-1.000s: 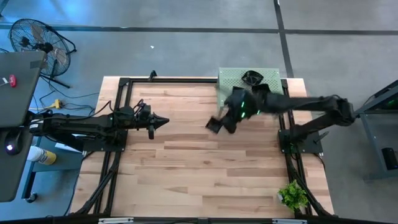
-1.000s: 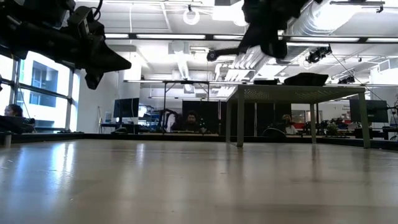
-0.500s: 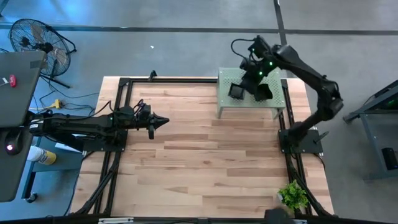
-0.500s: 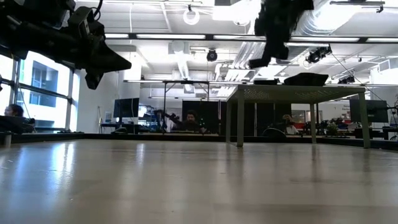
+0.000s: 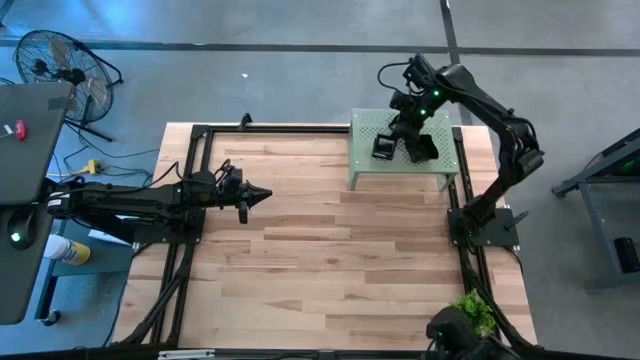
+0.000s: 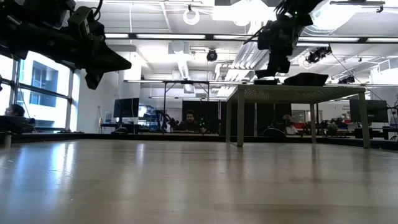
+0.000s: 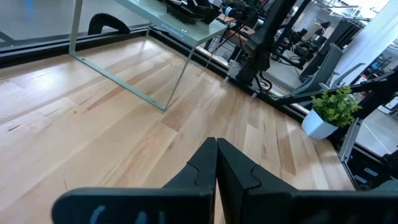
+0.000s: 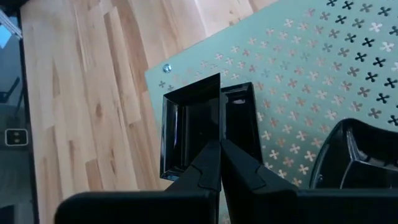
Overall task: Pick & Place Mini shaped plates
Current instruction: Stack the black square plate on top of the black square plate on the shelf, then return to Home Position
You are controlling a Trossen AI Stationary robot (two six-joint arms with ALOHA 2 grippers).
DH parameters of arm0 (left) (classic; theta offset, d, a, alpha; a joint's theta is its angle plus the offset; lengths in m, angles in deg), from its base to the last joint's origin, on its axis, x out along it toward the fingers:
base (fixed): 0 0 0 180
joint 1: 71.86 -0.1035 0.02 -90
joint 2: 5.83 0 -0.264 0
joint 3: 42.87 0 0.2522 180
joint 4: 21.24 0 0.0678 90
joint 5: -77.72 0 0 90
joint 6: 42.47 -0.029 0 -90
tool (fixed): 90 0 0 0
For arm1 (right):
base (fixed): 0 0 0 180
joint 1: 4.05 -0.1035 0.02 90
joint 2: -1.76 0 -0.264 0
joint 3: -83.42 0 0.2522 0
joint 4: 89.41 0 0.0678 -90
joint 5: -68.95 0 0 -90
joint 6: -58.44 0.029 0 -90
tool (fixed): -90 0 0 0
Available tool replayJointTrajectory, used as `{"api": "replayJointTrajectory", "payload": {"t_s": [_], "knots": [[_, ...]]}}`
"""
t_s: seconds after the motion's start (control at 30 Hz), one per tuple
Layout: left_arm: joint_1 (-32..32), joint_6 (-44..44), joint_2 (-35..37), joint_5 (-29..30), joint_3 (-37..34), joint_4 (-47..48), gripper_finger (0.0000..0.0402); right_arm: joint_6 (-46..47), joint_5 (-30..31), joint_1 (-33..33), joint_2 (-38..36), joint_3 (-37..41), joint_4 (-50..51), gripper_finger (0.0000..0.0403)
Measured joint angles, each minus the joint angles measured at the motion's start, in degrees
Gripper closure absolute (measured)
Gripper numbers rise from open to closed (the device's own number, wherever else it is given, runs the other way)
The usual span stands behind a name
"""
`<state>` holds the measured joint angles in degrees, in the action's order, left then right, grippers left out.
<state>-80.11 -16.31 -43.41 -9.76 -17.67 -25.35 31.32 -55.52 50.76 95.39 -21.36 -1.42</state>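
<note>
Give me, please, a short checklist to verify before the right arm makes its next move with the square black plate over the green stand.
1. Right gripper shut on the square plate: ok, fingers closed on its rim.
2. Plate over the green stand: ok, though near its corner.
3. Plate resting on the stand: cannot tell.
4. Space from the other black plate on the stand: ok, a gap shows.
5. Left gripper out of the way: ok, shut, over the table's left part.
</note>
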Motion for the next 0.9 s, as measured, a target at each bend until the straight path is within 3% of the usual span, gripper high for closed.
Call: {"api": "replayJointTrajectory", "payload": {"t_s": [0.2, 0.57, 0.67, 0.9], "knots": [[0.0, 0.0, 0.0, 0.0, 0.0, 0.0, 0.0401, -0.6, 2.1, -0.4, 0.6, 0.0, -0.8, 0.0393], [0.0, -0.4, 0.0, 0.1, 0.0, 0.0, 0.0400, 0.3, 2.6, -0.6, -0.2, 0.0, -1.5, 0.0311], [0.0, -0.4, 0.0, 0.2, 0.0, 0.0, 0.0400, 1.5, 3.5, -1.4, -2.4, 0.0, -2.7, 0.0320], [0.0, -0.4, 0.0, 2.8, 0.0, 0.0, 0.0400, 5.0, 3.9, -9.2, -9.7, 0.0, -15.0, 0.0397]]}}
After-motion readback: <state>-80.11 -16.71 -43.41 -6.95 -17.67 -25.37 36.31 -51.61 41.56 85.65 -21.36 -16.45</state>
